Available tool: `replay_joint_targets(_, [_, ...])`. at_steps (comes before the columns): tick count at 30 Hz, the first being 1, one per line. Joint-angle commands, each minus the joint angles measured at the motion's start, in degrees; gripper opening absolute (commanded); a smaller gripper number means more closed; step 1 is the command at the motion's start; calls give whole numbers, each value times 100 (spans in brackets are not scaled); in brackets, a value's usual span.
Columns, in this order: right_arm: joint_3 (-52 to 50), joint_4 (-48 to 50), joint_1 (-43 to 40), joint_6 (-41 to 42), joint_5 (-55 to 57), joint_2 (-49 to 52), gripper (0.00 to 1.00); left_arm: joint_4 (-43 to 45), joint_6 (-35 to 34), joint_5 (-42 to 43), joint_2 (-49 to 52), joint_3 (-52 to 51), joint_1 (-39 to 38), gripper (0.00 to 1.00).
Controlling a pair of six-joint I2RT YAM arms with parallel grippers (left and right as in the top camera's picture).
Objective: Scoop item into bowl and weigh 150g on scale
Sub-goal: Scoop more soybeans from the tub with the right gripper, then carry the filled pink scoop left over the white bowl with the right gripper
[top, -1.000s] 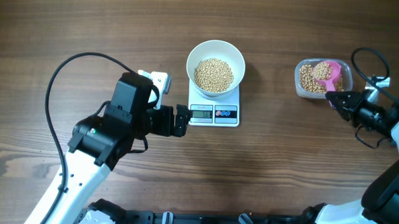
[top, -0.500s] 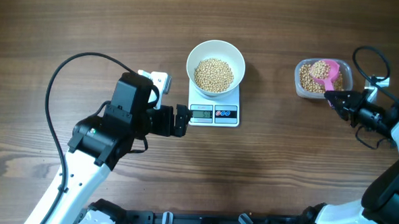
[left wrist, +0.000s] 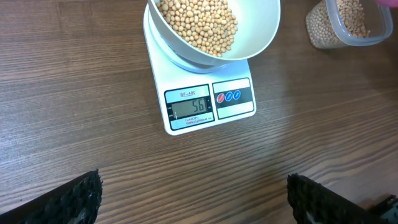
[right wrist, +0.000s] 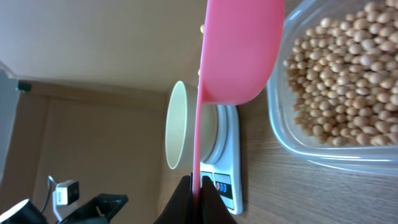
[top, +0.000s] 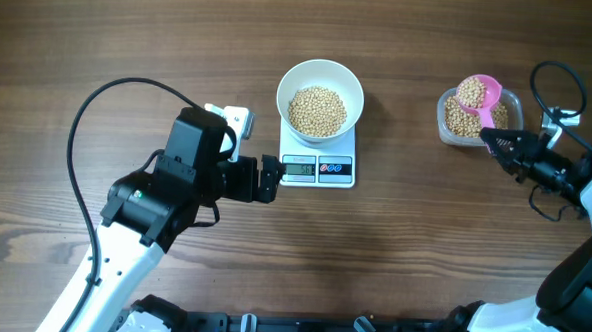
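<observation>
The white bowl (top: 351, 88) stands on the white scale (top: 318, 169) and holds a heap of tan beans (top: 317, 110). In the left wrist view the scale (left wrist: 208, 106) shows 56 under the bowl (left wrist: 261, 37). My left gripper (top: 271, 178) is open just left of the scale, nothing between its fingers (left wrist: 78, 199). My right gripper (top: 489, 140) is shut on the handle of a pink scoop (top: 476, 94) heaped with beans, held above the clear tub (top: 453, 128). From the right wrist the scoop (right wrist: 239, 50) shows its underside, its thin handle pinched in the gripper (right wrist: 197, 186).
The clear tub (right wrist: 323, 146), at the right of the table, still holds many beans (right wrist: 336, 93). Black cables loop over the table by both arms. Bare wood lies between the scale and the tub.
The right gripper has lifted the bean-filled scoop out of the tub's beans and toward the tub's far edge. The left arm has not moved.
</observation>
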Motion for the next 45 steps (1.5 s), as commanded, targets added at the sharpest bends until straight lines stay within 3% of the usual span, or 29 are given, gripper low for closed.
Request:
replay_joint_targets(1, [-48, -72, -9, -212, -531, 70, 4, 13, 50, 66, -20, 17, -26, 100])
replay_joint_targets(10, [-48, -131, 142, -304, -979, 37, 4, 13, 50, 66, -20, 17, -26, 100])
replay_joint_targets(19, [-46, -122, 984, -203, -999, -234, 4, 13, 50, 66, -20, 17, -26, 100])
replay_joint_targets(31, [-42, 726, 2061, 986, -916, -833, 4, 13, 50, 66, -20, 17, -26, 100])
replay_joint_targets(37, [-42, 1460, 2940, 1786, 256, -1182, 4, 13, 50, 66, -20, 17, -26, 100])
replay_joint_targets(45, [-37, 1615, 3947, 1965, 1886, -1401, 4, 13, 50, 66, -20, 17, -26, 100])
